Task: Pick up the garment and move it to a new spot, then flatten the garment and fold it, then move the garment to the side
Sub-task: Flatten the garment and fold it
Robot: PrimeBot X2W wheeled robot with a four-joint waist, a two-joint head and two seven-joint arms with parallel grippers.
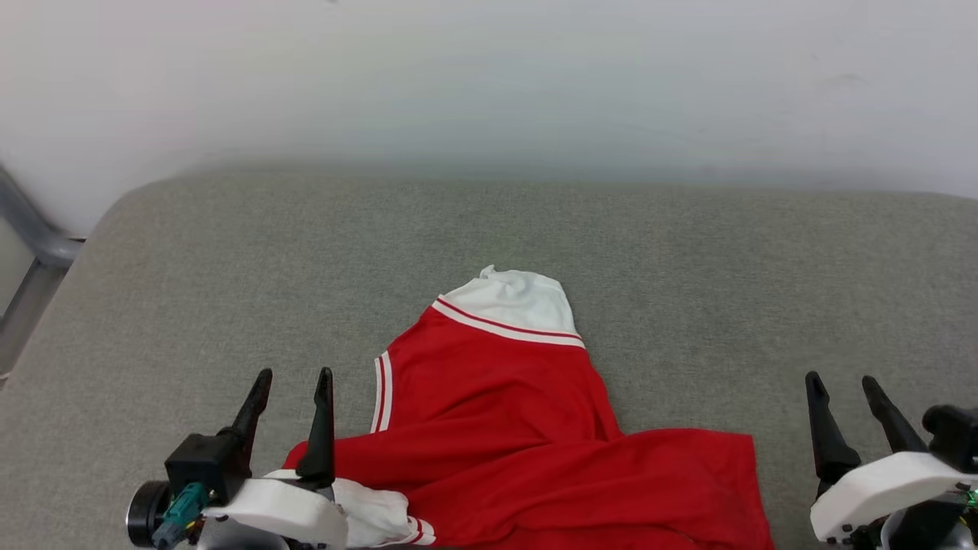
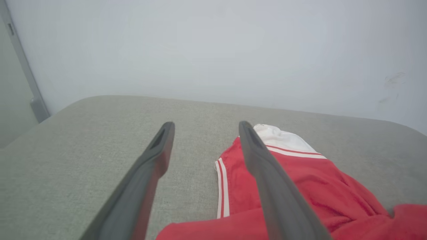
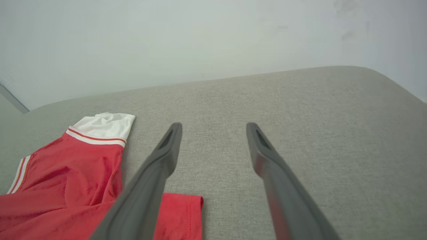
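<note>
Lying rumpled, the jersey (soft, floppy) is best pinched at its far white end by the right hand, both hands spread empty.

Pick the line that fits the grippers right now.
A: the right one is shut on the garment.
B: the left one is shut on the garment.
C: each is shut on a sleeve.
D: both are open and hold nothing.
D: the left gripper and the right gripper each have their fingers spread with bare grey cushion between them, and the garment lies loose on the cushion.
</note>
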